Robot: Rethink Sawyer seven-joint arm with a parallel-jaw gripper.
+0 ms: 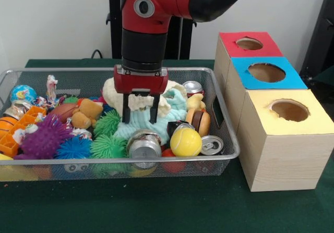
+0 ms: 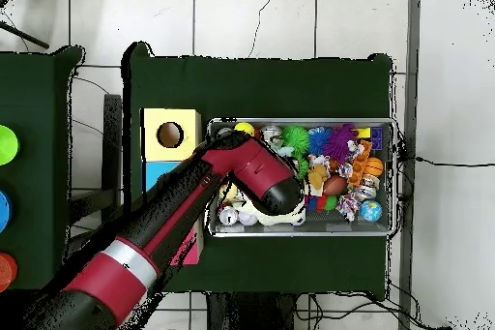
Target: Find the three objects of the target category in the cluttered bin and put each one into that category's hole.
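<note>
The silver wire-mesh bin (image 1: 156, 162) sits on the green table, packed with toys; it also shows in the overhead view (image 2: 391, 181). My gripper (image 1: 140, 119) is open and lowered into the bin's middle. Its fingers (image 1: 125, 113) straddle a cream plush piece on a pale blue-green plush toy (image 1: 175, 110). No clear film piece shows plainly. A silvery crinkled bit (image 1: 18, 108) lies by the globe ball at the left end; I cannot tell whether it is film. The blue-topped box's hole (image 1: 266, 72) is to the right of the bin, the middle one of three.
The red-topped box (image 1: 249, 44) and the yellow-topped box (image 1: 289, 110) flank the blue one. The bin holds metal cans (image 1: 144, 145), a yellow tennis ball (image 1: 185, 141), green spiky balls (image 1: 108, 147), a purple spiky ball (image 1: 44, 138) and a burger toy (image 1: 201, 120). In the overhead view the arm (image 2: 193, 210) covers the boxes' side.
</note>
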